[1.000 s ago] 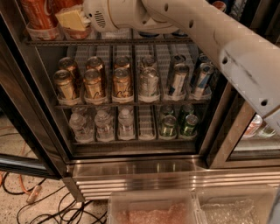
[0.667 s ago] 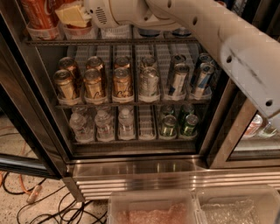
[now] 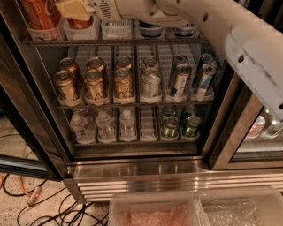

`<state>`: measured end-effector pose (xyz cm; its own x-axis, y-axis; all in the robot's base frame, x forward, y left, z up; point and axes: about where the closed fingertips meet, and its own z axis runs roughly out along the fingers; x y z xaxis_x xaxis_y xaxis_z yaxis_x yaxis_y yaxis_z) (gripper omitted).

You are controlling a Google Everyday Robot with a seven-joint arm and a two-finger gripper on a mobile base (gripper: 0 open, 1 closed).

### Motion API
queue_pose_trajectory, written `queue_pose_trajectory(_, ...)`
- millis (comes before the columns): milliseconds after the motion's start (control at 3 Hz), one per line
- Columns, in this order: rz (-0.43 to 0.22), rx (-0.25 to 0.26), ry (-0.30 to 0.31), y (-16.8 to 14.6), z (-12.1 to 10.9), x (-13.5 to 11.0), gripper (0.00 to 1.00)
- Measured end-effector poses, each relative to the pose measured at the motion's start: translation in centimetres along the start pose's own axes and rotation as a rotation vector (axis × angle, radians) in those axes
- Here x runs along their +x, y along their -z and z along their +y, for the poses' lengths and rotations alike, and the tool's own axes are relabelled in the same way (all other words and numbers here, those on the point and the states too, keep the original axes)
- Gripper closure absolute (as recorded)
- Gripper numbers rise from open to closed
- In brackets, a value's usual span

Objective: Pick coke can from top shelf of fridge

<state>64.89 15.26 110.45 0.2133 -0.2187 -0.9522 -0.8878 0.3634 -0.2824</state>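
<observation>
coke can [image 3: 80, 23]: 2nd lane from left on the top shelf [image 3: 132, 42], sitting in a clear front holder. Only the low red part shows, the rest is hidden behind the gripper.
other coke can [image 3: 42, 12]: far left lane, same shelf, just beside the first one. Upright, top cut off by the frame edge.
gripper [image 3: 73, 8]: up at the top shelf, right at and over the 2nd-lane can. Open or closed? Closed.
arm [image 3: 239, 39]: white, comes in from the right side and runs across the upper fridge [image 3: 141, 176] front.
blue cans [image 3: 150, 29]: top shelf too, further right, only the bottoms show.
mid shelf: gold-brown cans [image 3: 95, 84] on the left, silver-ish cans [image 3: 151, 83] center and right.
low shelf: clear bottles [image 3: 105, 127] on the left, green cans [image 3: 170, 127] on the right.
floor: dark cables [image 3: 26, 194] at bottom left, clear bins [image 3: 152, 212] along the bottom edge.
</observation>
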Motion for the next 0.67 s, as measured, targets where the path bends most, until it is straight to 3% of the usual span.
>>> queue_pose_trajectory(667, -0.025, 0.018, 0.034, 0.79, -0.07, -1.37, 1.0)
